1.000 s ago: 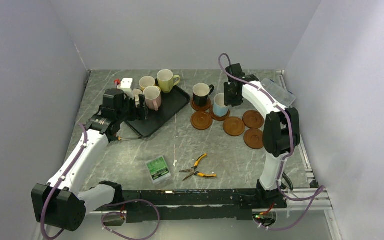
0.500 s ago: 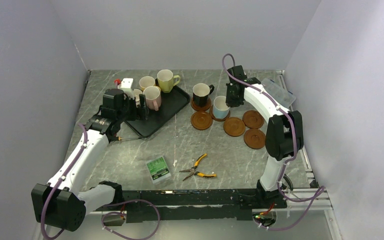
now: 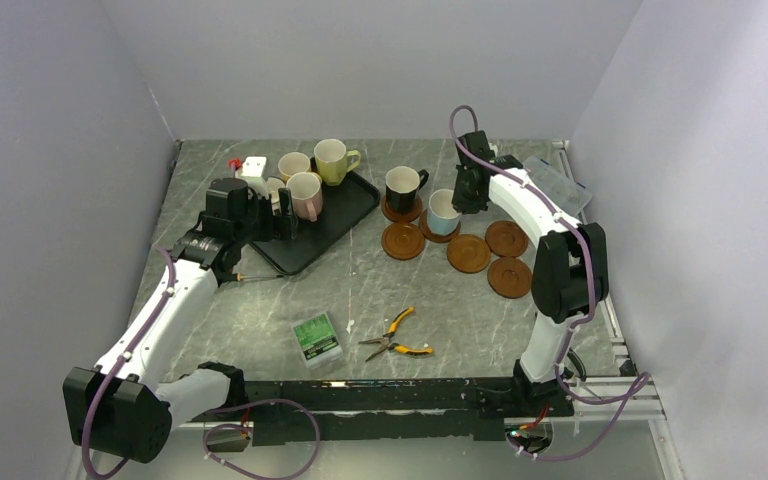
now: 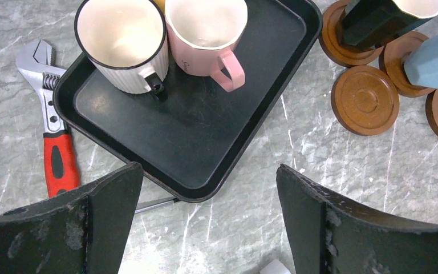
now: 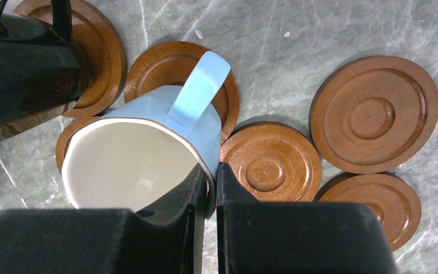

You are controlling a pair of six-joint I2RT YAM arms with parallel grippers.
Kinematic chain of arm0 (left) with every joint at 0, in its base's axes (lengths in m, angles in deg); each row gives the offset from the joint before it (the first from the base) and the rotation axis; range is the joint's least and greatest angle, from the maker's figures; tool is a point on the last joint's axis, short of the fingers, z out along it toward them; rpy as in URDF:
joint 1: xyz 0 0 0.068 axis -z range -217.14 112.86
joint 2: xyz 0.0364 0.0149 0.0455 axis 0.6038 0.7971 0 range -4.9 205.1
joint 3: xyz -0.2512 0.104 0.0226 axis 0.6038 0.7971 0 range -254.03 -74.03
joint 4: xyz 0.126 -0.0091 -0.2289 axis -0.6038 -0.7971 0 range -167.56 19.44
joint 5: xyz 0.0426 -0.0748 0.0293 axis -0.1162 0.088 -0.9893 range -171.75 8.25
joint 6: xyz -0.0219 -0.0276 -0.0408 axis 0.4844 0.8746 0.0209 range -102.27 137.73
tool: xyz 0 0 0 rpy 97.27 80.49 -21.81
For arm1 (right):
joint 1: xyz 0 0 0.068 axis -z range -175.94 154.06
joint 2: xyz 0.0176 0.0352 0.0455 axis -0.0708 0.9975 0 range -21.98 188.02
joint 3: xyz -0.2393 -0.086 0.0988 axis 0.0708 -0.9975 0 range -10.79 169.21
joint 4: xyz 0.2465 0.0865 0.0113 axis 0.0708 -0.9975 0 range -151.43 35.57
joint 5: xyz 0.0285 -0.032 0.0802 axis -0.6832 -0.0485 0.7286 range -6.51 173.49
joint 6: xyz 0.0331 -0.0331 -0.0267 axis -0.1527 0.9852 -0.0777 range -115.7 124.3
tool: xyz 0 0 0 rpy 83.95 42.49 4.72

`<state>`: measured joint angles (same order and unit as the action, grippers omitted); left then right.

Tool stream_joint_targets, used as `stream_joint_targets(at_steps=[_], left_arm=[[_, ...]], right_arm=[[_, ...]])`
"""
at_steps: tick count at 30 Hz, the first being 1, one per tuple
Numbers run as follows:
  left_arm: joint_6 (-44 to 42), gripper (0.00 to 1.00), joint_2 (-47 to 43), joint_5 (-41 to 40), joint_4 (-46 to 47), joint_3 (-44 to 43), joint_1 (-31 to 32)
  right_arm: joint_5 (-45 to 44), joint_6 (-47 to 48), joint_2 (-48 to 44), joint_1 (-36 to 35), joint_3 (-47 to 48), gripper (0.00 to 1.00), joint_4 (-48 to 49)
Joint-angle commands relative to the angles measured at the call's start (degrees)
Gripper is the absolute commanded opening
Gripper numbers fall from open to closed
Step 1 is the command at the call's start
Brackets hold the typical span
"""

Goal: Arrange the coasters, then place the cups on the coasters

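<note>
Leftward, black tray (image 4: 165, 125) holds pink mug (image 4: 202, 34), cream mug (image 4: 120, 45); left pincer (image 4: 208, 171) spread above. Only right wrist view shows right pincer (image 5: 212, 171) pinching light blue mug (image 5: 148, 111) rim.

A grey marble-patterned desk (image 3: 260, 290) with thin white veins sits between pale lilac-grey walls (image 3: 360, 60). Upper left of centre is a glossy black rectangular tray (image 4: 205, 142). On it are a cream-white ribbed mug (image 4: 131, 74) with a black rim and black-tipped handle, a pink ceramic mug (image 4: 199, 60), a yellow-orange mug (image 3: 293, 163) and a yellow-green mug (image 3: 332, 160). Right of the tray are a black ceramic mug (image 3: 401, 188) and a light blue ceramic mug (image 5: 197, 123). All the mugs are pale cream inside. The round reddish-brown coasters (image 5: 374, 114) show concentric rings. Lower centre are pliers with orange-and-black handles (image 3: 397, 338) and a small green box (image 3: 316, 337). A silver wrench with a red handle (image 4: 57, 162) lies at the left. The white robot arms (image 3: 165, 305) have black joints and purple cables.
</note>
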<state>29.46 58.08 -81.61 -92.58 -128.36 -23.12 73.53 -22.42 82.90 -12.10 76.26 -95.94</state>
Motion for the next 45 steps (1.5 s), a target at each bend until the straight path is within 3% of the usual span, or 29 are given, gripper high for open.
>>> stream_joint_targets(at_steps=[1, 45], left_arm=[[0.14, 0.93, -1.59, 0.12, 1.89, -0.08, -0.16], [-0.25, 0.93, -2.23, 0.16, 2.16, 0.18, -0.20]], right_arm=[[-1.90, -2.66, -2.84, 0.15, 4.45, 0.00, 2.47], [-0.66, -2.66, 2.75, 0.86, 7.93, 0.00, -0.57]])
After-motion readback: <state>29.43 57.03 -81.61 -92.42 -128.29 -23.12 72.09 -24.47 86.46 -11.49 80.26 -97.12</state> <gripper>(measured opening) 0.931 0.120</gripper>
